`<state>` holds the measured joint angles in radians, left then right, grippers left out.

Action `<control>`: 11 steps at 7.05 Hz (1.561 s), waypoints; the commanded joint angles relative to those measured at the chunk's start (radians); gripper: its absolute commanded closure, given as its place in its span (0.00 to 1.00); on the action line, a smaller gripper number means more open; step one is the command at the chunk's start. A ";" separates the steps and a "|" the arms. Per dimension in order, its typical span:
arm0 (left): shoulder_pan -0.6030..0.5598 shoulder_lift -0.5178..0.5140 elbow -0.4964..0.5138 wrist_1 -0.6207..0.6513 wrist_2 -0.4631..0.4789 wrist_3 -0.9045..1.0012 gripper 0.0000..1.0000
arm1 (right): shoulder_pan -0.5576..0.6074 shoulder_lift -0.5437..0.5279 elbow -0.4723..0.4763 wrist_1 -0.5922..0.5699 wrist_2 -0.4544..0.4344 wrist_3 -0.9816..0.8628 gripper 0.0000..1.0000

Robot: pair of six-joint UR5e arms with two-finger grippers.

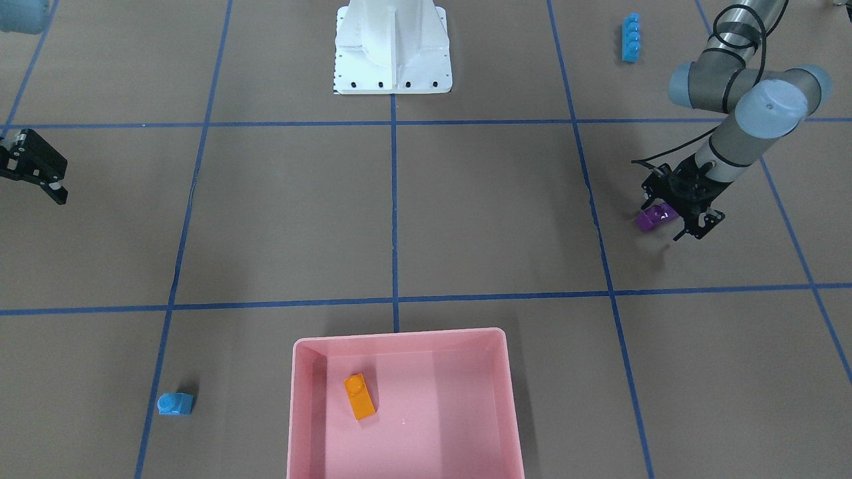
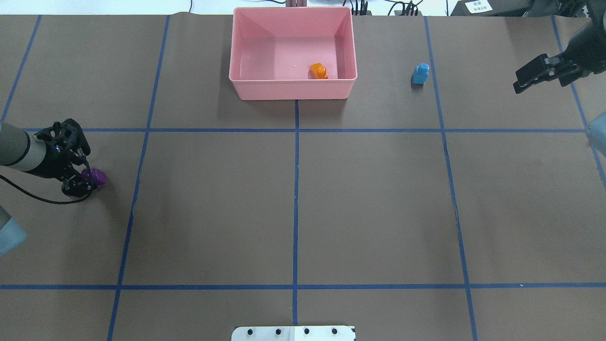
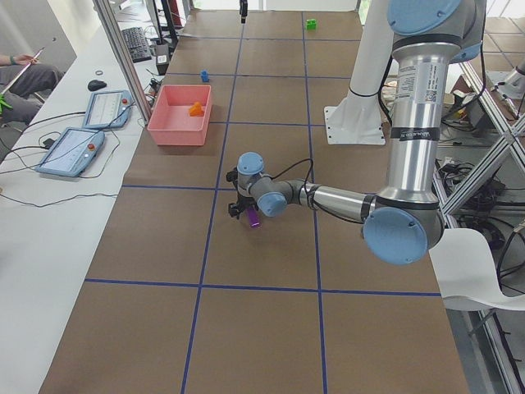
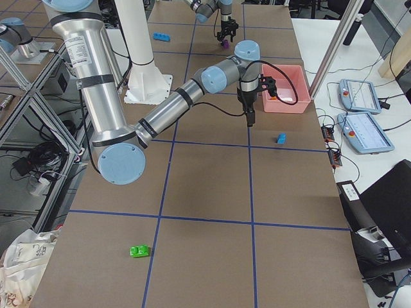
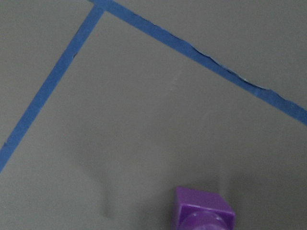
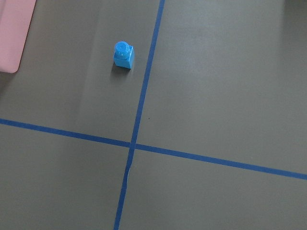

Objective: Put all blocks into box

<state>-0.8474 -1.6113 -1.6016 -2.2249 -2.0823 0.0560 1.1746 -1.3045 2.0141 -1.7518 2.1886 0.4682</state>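
My left gripper (image 1: 662, 225) is open and low over the table at its left end, with the purple sloped block (image 1: 655, 217) between its fingers. The block rests on the paper and shows at the bottom edge of the left wrist view (image 5: 204, 211). The orange block (image 1: 359, 396) lies inside the pink box (image 1: 399, 339). A small blue block (image 2: 420, 74) stands on the table just right of the box (image 2: 293, 89) and shows in the right wrist view (image 6: 123, 54). My right gripper (image 2: 521, 85) hovers open and empty farther right. The long blue block (image 1: 630, 38) and the green block (image 4: 139, 251) lie far from the box.
The white robot base plate (image 1: 393, 73) sits at the table's near middle. Blue tape lines divide the brown paper into squares. Tablets and cables lie on a side bench (image 3: 74, 139) beyond the box. A person's arm shows at the far left (image 3: 25, 70).
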 commanded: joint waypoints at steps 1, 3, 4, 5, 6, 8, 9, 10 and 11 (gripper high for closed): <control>0.001 -0.002 -0.006 -0.006 -0.010 -0.004 1.00 | 0.000 0.007 -0.001 0.000 0.002 0.000 0.00; -0.002 0.001 -0.067 -0.004 -0.013 -0.142 1.00 | -0.001 0.007 -0.001 0.000 0.000 0.001 0.00; -0.001 -0.005 -0.165 -0.001 -0.021 -0.423 1.00 | -0.001 0.008 -0.005 0.000 -0.003 0.006 0.00; -0.001 -0.039 -0.251 0.002 -0.010 -0.697 1.00 | -0.003 0.008 -0.008 0.002 -0.004 0.009 0.00; -0.001 -0.118 -0.268 0.005 -0.001 -0.876 1.00 | -0.003 0.008 -0.008 0.002 -0.004 0.010 0.00; 0.002 -0.336 -0.221 0.020 0.147 -1.205 1.00 | -0.004 0.010 -0.015 0.003 -0.006 0.012 0.00; 0.002 -0.471 -0.145 0.021 0.253 -1.254 1.00 | -0.004 0.010 -0.034 0.029 -0.006 0.013 0.00; 0.005 -0.592 -0.041 0.021 0.369 -1.300 1.00 | -0.004 0.010 -0.060 0.061 -0.006 0.013 0.00; 0.028 -0.695 0.085 0.011 0.472 -1.315 1.00 | -0.004 0.010 -0.090 0.102 -0.006 0.013 0.00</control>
<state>-0.8371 -2.1719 -1.6508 -2.2071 -1.7376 -1.2187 1.1705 -1.2947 1.9574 -1.6936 2.1829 0.4814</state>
